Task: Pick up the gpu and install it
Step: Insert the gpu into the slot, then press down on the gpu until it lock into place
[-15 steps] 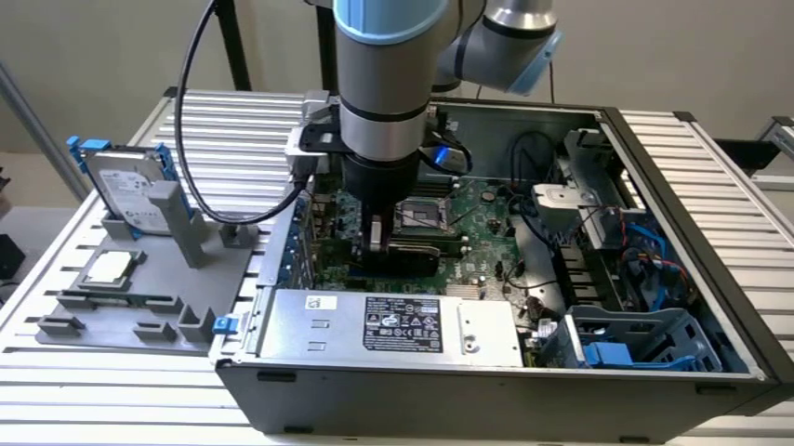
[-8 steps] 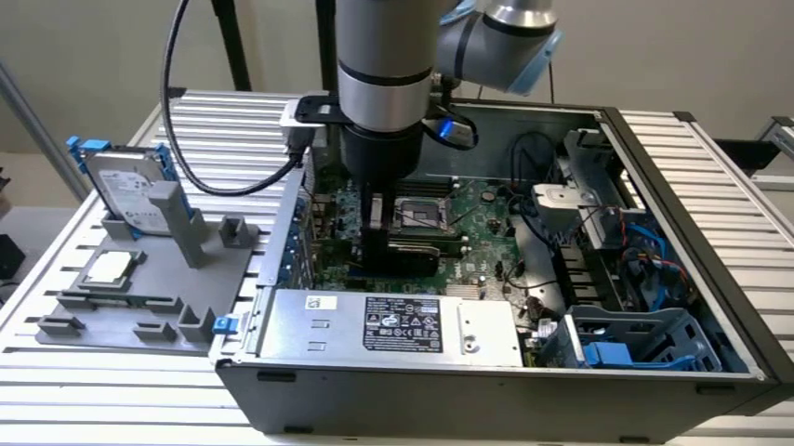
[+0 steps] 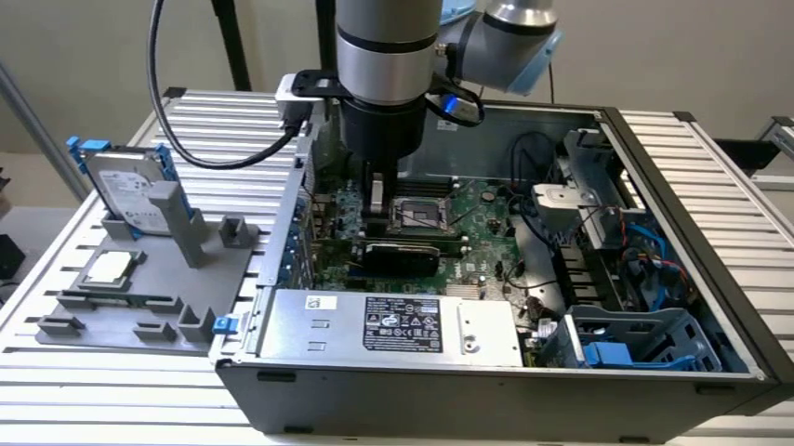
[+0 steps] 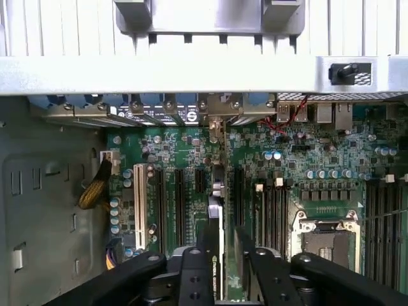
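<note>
Inside the case, the gripper (image 4: 223, 255) clamps the gpu (image 4: 218, 191) edge-on over the motherboard (image 4: 293, 166).

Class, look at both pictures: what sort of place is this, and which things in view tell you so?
Probably a robotics lab bench for computer assembly: an open computer case on a slatted metal table, a grey parts fixture holding a hard drive, and a robot arm.

Arm (image 3: 387, 56) vertical, pincer (image 4: 223, 261) pointing straight down, fingers (image 4: 196, 268) closed on something thin.

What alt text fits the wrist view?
The tool holds the gpu edge-on over the green motherboard inside the open computer case, in line with the expansion slots, beside the empty processor socket.
</note>
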Controlling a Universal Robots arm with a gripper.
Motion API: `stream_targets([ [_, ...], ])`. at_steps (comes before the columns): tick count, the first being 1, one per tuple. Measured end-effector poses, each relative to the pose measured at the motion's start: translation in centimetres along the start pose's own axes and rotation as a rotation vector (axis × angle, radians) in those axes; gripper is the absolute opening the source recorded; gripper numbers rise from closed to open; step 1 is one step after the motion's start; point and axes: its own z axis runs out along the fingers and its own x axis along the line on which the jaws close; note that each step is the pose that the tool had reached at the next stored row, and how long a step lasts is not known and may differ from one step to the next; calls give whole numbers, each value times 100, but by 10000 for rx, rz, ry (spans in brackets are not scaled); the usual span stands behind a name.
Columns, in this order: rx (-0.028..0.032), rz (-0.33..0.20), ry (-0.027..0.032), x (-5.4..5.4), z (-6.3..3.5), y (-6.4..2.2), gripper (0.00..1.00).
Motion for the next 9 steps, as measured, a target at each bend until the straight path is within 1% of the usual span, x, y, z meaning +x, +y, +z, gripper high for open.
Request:
stream_targets([
  [9,-1,0,1,0,-1,0,0],
])
